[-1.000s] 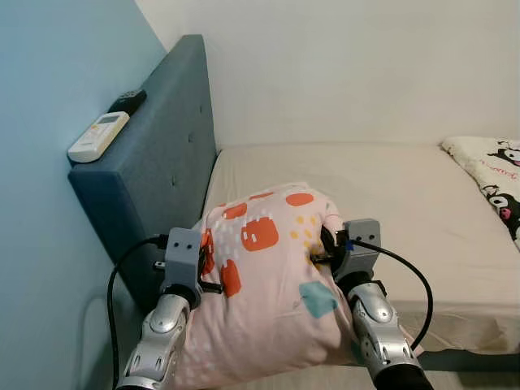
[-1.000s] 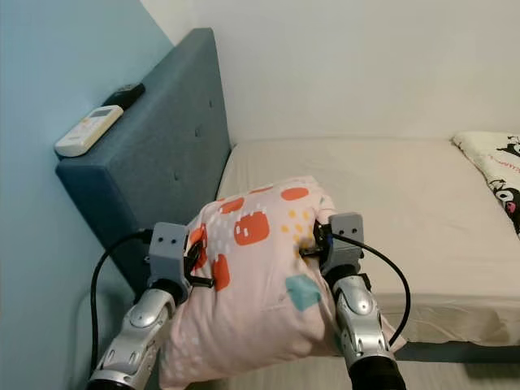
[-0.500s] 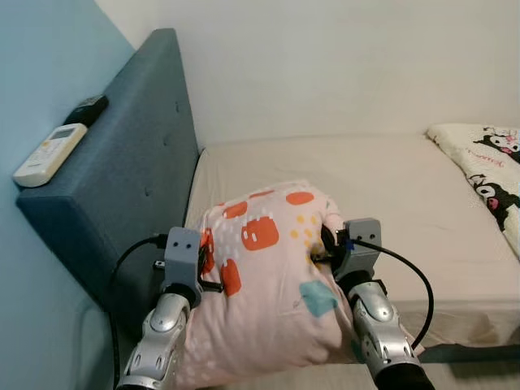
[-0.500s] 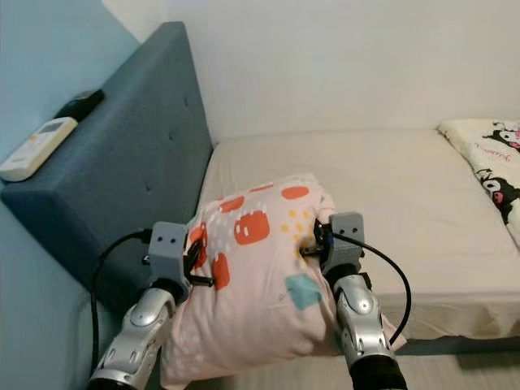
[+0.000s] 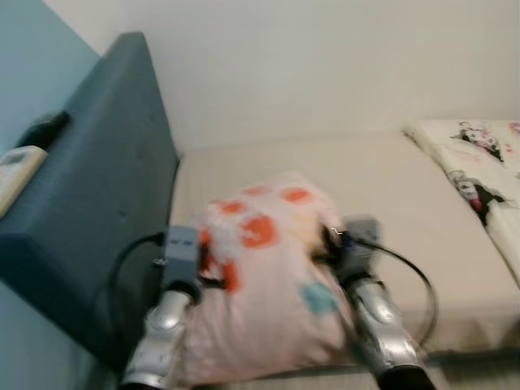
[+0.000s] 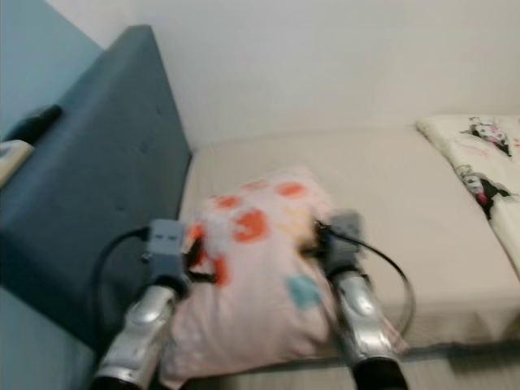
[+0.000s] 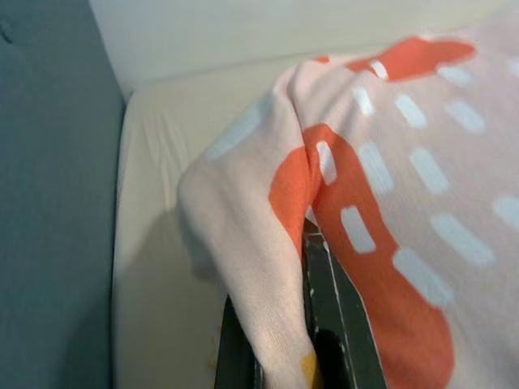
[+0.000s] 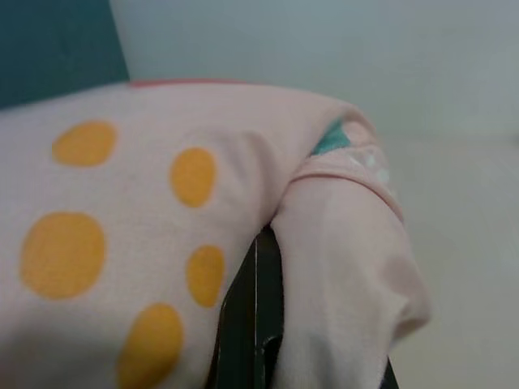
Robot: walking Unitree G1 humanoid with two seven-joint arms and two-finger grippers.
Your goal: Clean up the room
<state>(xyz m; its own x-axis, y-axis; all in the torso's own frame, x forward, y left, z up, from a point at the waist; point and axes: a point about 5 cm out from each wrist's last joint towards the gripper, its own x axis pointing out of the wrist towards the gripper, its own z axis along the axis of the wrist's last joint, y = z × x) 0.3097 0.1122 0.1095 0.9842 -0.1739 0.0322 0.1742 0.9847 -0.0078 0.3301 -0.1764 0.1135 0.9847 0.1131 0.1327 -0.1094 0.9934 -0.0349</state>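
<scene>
Both grippers, left gripper (image 5: pixel 213 280) and right gripper (image 5: pixel 323 253), pinch only cloth of the pillow (image 5: pixel 268 284) above the bed (image 5: pixel 406 195); it may slip out.

Soft matt cloth pillow (image 5: pixel 268 268); smooth cloth mattress (image 5: pixel 382 187); padded fabric headboard (image 5: pixel 97 195); glossy silver metal arms.

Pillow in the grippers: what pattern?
Pale pink pillow with orange blotches, white dashes, yellow dots, a teal patch; sharpest in the wrist views.
</scene>
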